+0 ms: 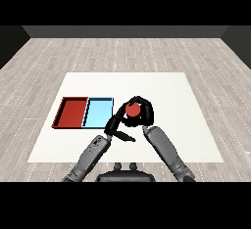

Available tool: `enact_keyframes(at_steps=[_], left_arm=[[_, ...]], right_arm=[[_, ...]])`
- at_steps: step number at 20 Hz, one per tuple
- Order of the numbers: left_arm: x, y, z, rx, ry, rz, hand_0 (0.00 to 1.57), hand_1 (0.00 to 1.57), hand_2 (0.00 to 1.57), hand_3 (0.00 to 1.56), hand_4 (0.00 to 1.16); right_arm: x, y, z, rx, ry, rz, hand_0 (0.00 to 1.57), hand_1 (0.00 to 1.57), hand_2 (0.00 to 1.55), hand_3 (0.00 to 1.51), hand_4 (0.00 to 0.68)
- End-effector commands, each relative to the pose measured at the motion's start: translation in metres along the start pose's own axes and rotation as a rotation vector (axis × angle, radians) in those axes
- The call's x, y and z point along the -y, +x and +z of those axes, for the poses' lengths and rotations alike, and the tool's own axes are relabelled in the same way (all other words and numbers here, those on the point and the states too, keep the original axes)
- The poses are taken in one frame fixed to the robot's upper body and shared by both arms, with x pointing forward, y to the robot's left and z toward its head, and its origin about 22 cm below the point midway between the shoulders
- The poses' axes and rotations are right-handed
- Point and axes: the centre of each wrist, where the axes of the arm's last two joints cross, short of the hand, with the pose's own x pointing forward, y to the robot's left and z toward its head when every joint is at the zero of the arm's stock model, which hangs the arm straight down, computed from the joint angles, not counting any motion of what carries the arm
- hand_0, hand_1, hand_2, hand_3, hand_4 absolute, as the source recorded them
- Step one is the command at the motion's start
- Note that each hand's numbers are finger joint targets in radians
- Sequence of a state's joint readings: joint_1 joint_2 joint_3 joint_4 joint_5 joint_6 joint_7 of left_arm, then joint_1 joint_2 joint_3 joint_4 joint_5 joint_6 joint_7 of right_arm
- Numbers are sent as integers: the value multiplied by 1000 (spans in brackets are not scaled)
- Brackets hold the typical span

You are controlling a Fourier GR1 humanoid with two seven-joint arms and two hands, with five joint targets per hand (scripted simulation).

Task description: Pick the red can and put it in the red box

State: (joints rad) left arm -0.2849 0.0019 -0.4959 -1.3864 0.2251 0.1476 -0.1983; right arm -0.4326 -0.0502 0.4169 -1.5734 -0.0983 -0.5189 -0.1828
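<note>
Trays open the scene at the left of the white table (162, 83): 1 red tray (72, 113) lies farthest left, and 1 light blue tray (99, 113) sits just beside it on the right, their long sides touching. Both lie flat on the tabletop, with nothing showing inside either. Right of the light blue tray, near its lower right corner, the robot's left hand (116, 127) hangs over the table at the end of its grey forearm, which rises from the lower left; its black fingers are spread and fairly straight, closed on nothing. Just above and to the right of it, the right hand (140, 111) is curled round the red can (132, 110), fingers and thumb wrapping its sides so that only the round red top shows between them. The can stands in that grasp beside the light blue tray and well apart from the red tray. The right grey forearm slants down toward the lower right corner.
</note>
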Motion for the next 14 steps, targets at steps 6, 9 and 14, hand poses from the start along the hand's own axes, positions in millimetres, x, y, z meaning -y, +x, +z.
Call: enact_keyframes(at_steps=[6, 9, 14], left_arm=[[16, 6, -21, -4, -7, -6, 0, 0, 0, 0, 0], [4, -2, -29, -1, -41, 43, 0, 0, 0, 0, 0], [6, 10, -13, 20, -28, 2, 0, 0, 0, 0, 0]], right_arm=[[-4, 23, 16, 29, 13, -15, 1571, 1571, 1480, 1408, 623], [-30, -3, -9, 22, 39, -15, 1571, 1571, 1478, 1405, 644], [-28, -4, 5, 22, 56, -19, 1571, 1571, 1483, 1408, 649]])
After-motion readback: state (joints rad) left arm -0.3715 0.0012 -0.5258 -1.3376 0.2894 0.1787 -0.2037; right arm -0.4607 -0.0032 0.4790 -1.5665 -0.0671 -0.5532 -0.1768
